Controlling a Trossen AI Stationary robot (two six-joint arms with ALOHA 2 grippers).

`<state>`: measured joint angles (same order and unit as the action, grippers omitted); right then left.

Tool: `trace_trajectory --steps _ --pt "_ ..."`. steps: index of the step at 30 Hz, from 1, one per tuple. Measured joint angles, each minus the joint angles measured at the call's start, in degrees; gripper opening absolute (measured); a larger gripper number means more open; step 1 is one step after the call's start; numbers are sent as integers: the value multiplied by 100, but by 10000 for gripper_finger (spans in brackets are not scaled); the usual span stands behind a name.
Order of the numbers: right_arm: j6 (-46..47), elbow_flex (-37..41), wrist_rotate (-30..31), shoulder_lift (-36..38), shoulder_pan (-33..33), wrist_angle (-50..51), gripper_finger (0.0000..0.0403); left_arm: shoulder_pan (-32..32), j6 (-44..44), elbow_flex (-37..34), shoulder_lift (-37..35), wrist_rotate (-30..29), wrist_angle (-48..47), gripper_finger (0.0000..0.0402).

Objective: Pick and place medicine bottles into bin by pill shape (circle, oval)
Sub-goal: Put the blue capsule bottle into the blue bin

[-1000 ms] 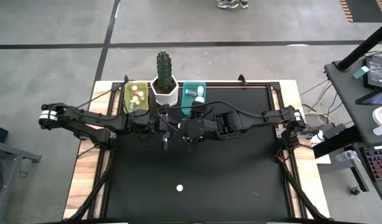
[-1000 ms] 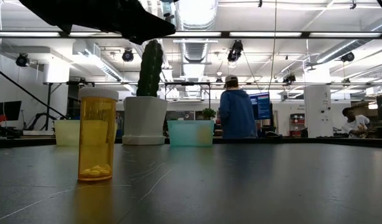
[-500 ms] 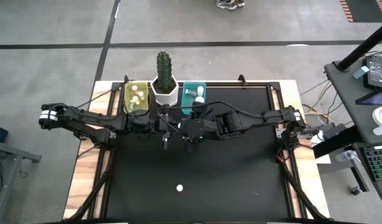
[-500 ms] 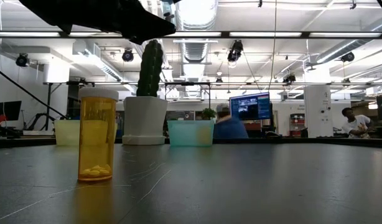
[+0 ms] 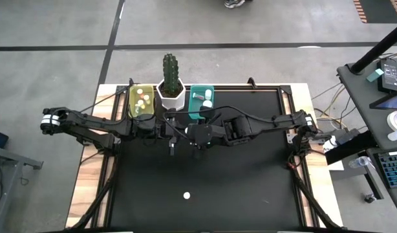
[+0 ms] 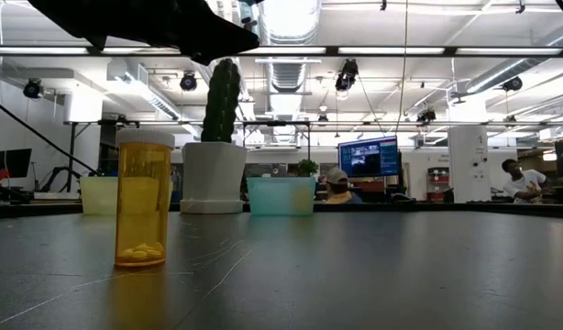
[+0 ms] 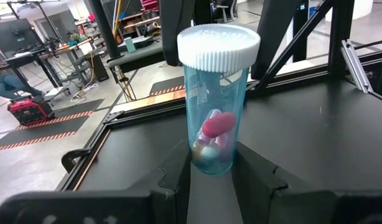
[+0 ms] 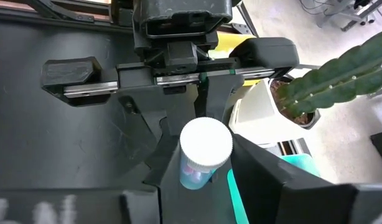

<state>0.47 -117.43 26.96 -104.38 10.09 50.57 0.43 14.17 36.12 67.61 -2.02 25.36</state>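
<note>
Left gripper (image 7: pixel 213 177): clamped on clear blue pill bottle (image 7: pixel 217 118) low on body, mid-table.
Right gripper (image 8: pixel 200 177): fingers flanking same bottle, grip unclear.
Bottle: light, rigid, slick; grasp mid-body under white cap (image 8: pixel 206 142).
Orange bottle (image 6: pixel 143 197): standing at 6 o'clock, untouched.
Teal bin (image 5: pixel 201 98): 12 o'clock.

a clear blue bottle (image 7: pixel 214 112) with a white cap stands upright between the left gripper's (image 7: pixel 214 177) fingers; an orange bottle (image 6: pixel 143 199) stands apart, upright.

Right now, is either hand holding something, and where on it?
The left hand grips a clear blue bottle by its lower body, white cap up. The right hand sits around the same bottle; whether it grips is unclear.
</note>
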Motion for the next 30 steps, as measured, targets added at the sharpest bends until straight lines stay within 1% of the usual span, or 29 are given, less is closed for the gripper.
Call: trace_trajectory --steps 4,10,20,24,30 --pt "0 0 -4 0 0 2 119 0 -2 0 0 0 -2 77" --pt "0 1 -7 0 0 1 116 0 -72 0 0 0 3 80" --pt "0 22 0 0 0 0 116 0 -176 0 -3 2 -26 139" --pt "0 24 4 0 -30 5 117 -2 -63 0 -143 2 -278 143" --pt "-30 51 9 0 -220 19 116 -1 125 -2 -749 -177 -1137 144"
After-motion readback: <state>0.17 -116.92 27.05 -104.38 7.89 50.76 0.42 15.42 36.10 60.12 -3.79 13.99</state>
